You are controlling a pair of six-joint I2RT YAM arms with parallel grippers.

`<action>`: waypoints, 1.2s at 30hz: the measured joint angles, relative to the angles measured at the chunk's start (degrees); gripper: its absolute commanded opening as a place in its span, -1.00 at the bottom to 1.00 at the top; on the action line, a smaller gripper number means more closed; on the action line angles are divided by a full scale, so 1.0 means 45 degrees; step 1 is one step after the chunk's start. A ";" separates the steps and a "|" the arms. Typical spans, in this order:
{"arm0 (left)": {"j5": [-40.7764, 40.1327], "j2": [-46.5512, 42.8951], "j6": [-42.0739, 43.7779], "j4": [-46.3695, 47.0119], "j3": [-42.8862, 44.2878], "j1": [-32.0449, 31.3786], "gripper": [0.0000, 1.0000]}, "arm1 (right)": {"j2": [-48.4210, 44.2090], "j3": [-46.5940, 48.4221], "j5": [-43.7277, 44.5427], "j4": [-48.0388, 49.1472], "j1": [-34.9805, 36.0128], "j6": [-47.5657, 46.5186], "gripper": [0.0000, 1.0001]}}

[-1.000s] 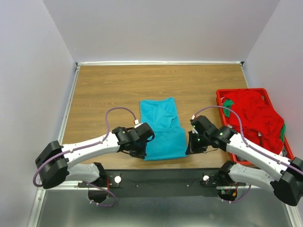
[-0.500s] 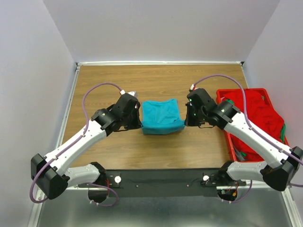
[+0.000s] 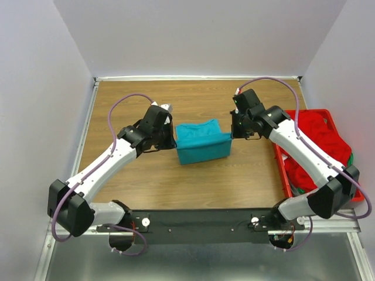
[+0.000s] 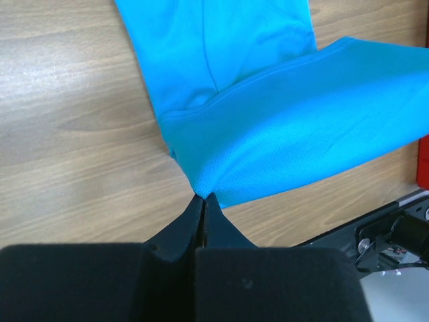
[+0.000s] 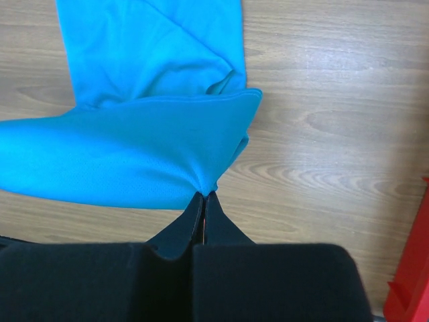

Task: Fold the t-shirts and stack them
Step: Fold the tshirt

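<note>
The teal t-shirt lies at the middle of the wooden table, its near part lifted and folded over toward the far end. My left gripper is shut on its left corner; in the left wrist view the closed fingertips pinch the teal cloth. My right gripper is shut on its right corner; in the right wrist view the gripper pinches the cloth the same way. Red and green t-shirts are heaped in the crate at the right.
A rigid red plastic crate stands at the table's right edge, close to my right arm; its corner shows in the right wrist view. White walls enclose the table on three sides. The black base rail runs along the near edge.
Both grippers have carried the shirt's near edge away from the bases toward the far end, folding the shirt over itself. Both arms have stretched out farther across the table.
</note>
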 measured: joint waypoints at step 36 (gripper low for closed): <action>0.3993 -0.4454 0.0495 0.0447 -0.3857 -0.0277 -1.00 | -0.3769 -0.3415 -0.5178 -0.0068 -0.0121 -0.1005 -0.99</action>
